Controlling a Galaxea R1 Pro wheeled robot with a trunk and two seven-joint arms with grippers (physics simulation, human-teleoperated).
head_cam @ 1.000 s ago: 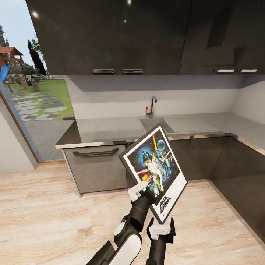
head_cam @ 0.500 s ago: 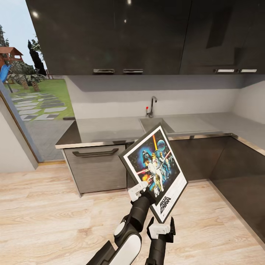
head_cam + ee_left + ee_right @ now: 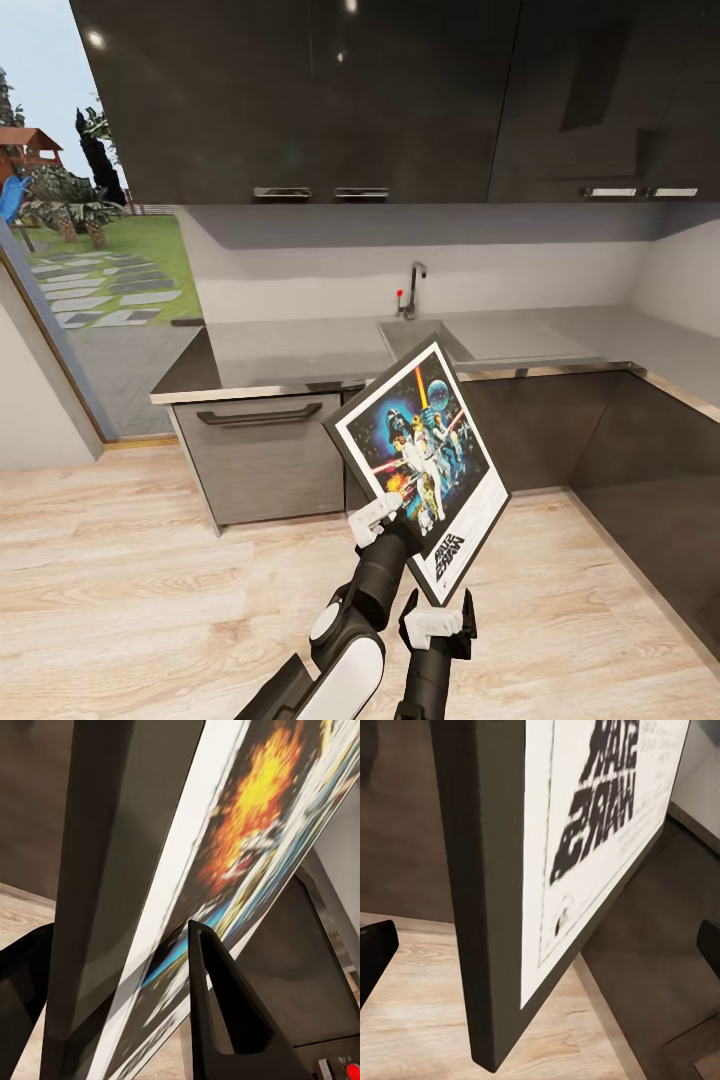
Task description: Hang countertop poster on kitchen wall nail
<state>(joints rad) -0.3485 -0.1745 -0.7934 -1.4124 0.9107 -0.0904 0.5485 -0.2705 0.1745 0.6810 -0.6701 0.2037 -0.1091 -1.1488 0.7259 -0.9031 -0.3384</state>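
Poster (image 3: 420, 465) clamped at its 7 o'clock edge by left gripper (image 3: 378, 518) may pivot or slip; right gripper (image 3: 437, 622) idles open beneath.

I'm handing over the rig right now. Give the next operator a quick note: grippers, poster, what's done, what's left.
Left gripper: shut on the poster, clamped on its lower edge; the poster is tilted in the air in front of the kitchen countertop.
Right gripper: open, just below the poster's bottom corner, not holding it.
Done: poster is off the countertop.
Left: find a wall nail, none visible in the views now, and hang the poster on it.
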